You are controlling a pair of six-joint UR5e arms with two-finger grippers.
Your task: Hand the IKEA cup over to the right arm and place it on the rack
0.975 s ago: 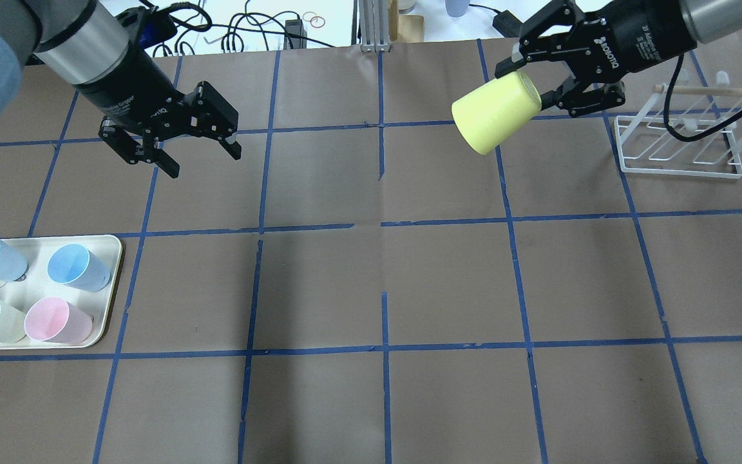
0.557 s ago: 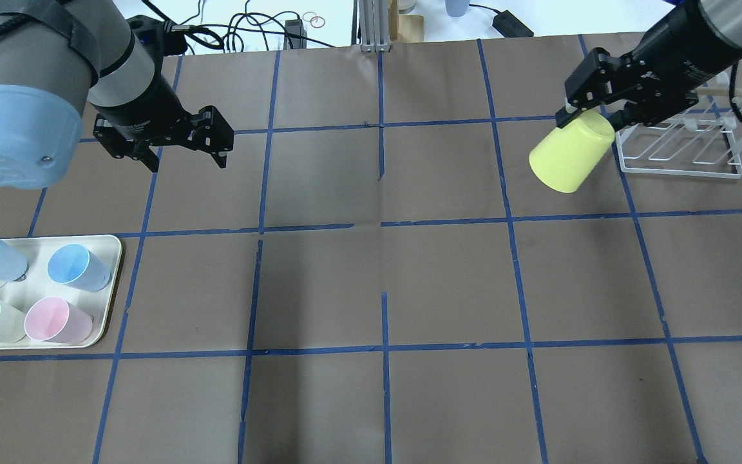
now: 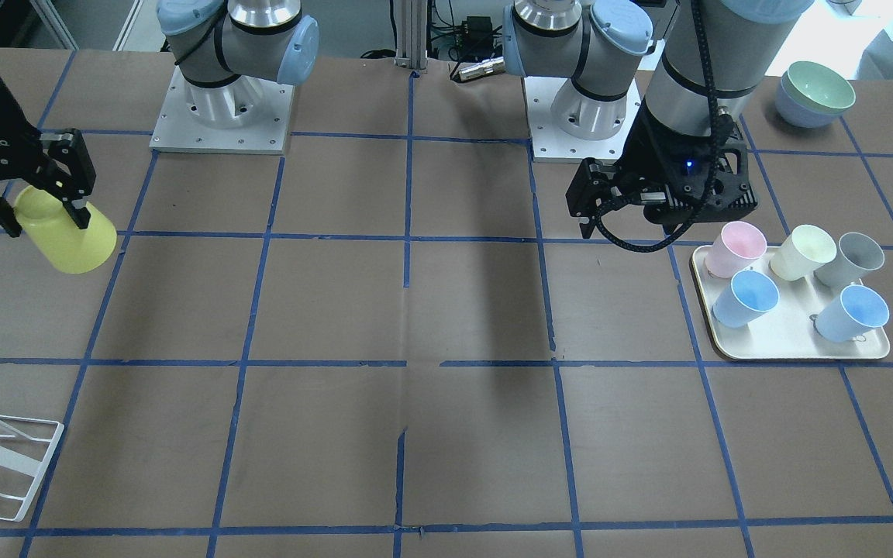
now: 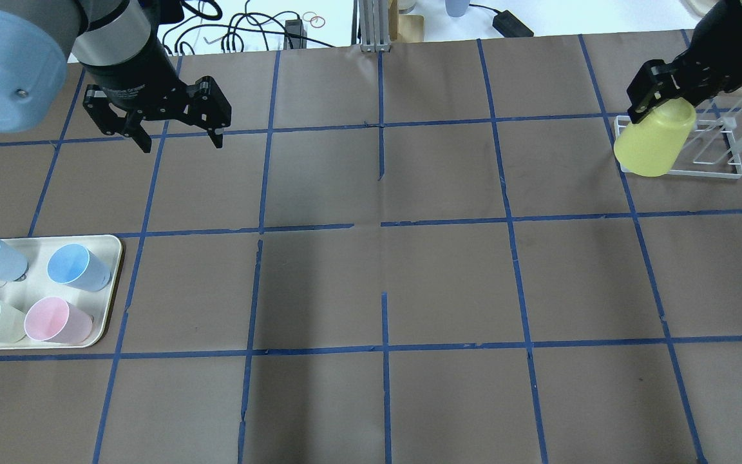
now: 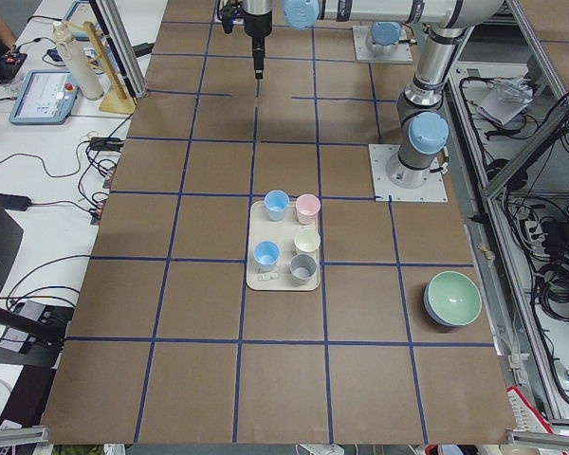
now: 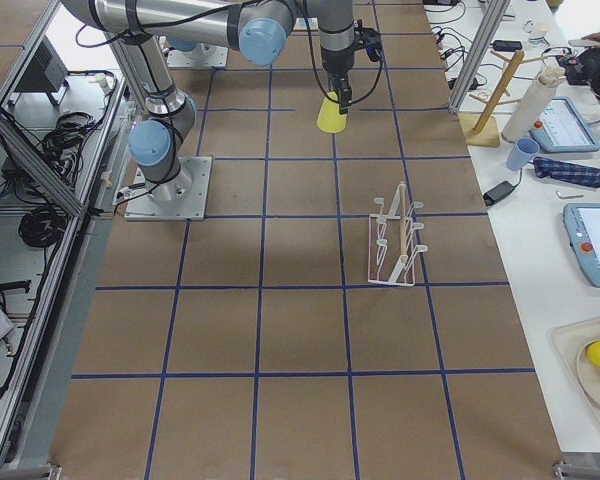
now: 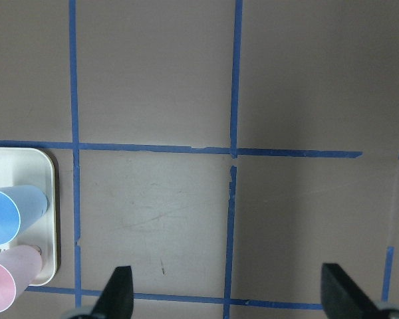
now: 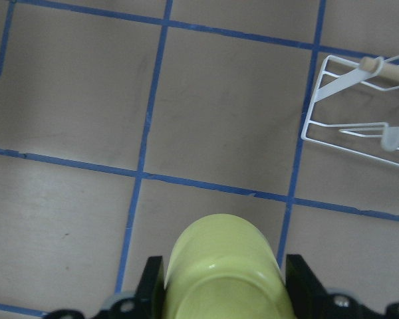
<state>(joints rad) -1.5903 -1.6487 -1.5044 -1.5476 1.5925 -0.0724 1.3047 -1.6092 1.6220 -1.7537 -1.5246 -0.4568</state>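
Note:
The yellow IKEA cup (image 4: 654, 147) hangs tilted, mouth down, above the table in my right gripper (image 4: 664, 108), which is shut on its base. It also shows in the front view (image 3: 67, 232) and in the right wrist view (image 8: 223, 272). The white wire rack (image 4: 712, 171) stands just right of the cup in the overhead view. In the right wrist view the rack (image 8: 346, 113) lies ahead to the upper right, apart from the cup. My left gripper (image 4: 181, 143) is open and empty at the far left, above bare table; its fingertips (image 7: 120, 289) show in the left wrist view.
A cream tray (image 4: 111, 258) at the near left holds two light blue tumblers, a pink one, a cream-green one (image 3: 801, 252) and a grey one (image 3: 849, 258). Stacked bowls (image 3: 815, 93) sit beside the left arm's base. Cables lie past the far table edge.
My right gripper has carried the yellow cup rightwards to the rack and kept it mouth down. My left gripper, open, has drawn back towards the far left.

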